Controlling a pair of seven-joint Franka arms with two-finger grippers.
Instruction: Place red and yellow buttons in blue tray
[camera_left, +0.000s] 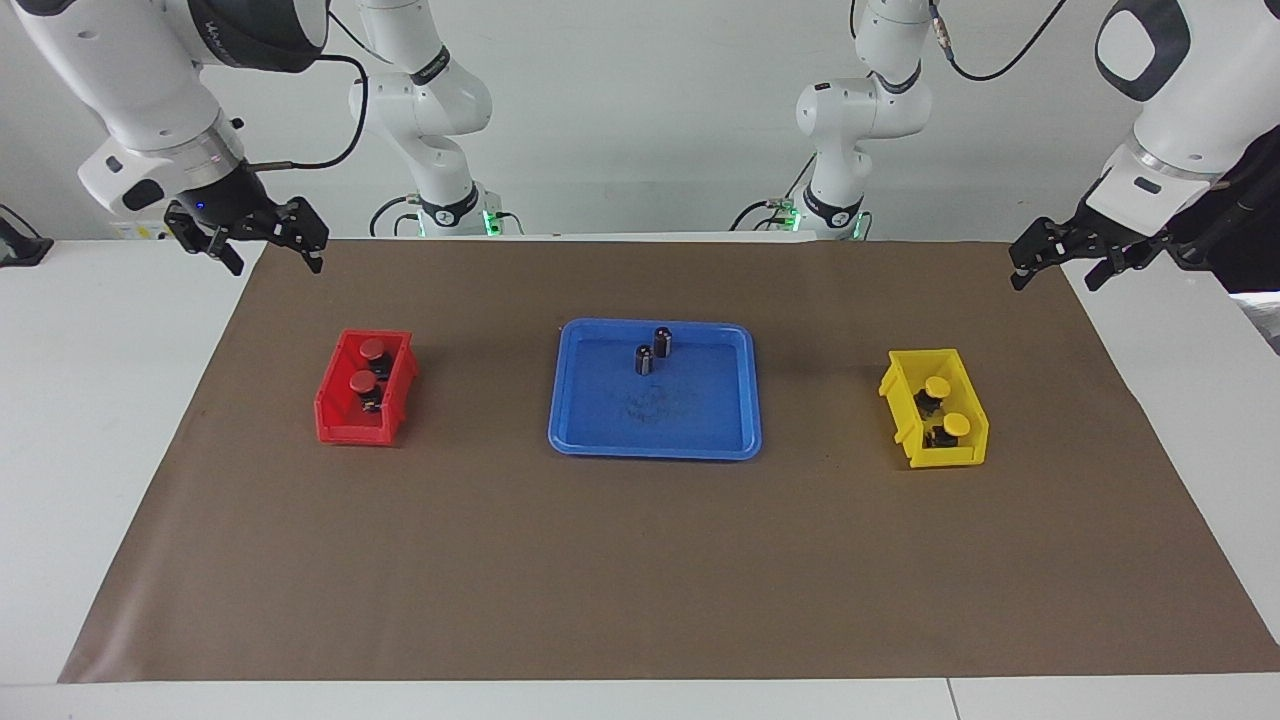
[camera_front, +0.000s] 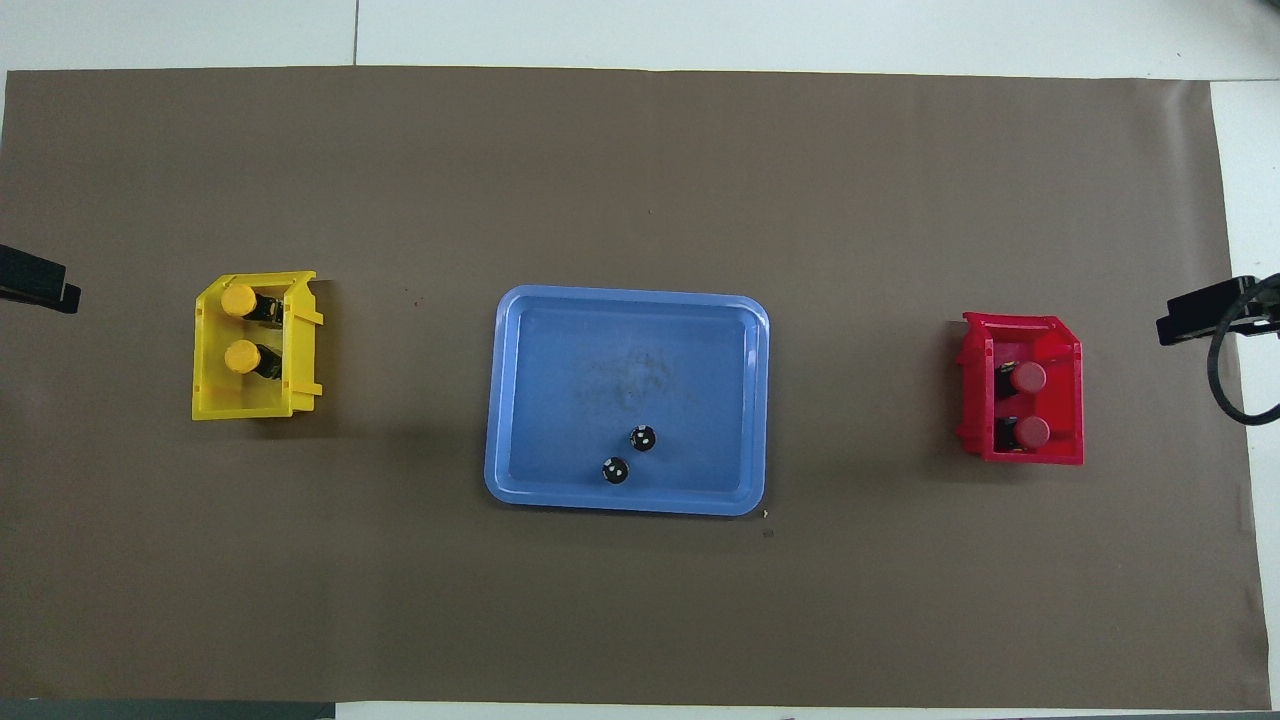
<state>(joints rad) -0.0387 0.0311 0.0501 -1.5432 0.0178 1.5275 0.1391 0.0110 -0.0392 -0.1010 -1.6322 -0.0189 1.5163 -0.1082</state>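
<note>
Both arms wait raised at the table's ends, and no button is in the blue tray (camera_left: 655, 440).

I see the right gripper (camera_left: 268, 250) hanging over the mat's corner, at about eleven o'clock of the red bin (camera_left: 345, 425) holding both red buttons (camera_left: 372, 348); jaws spread, empty. The left gripper (camera_left: 1055, 268) hangs at one o'clock of the yellow bin (camera_left: 945, 458) with both yellow buttons (camera_left: 937, 387); jaws likewise apart. Two dark cylinders (camera_left: 662, 341) stand in the tray's robot-side part.
</note>
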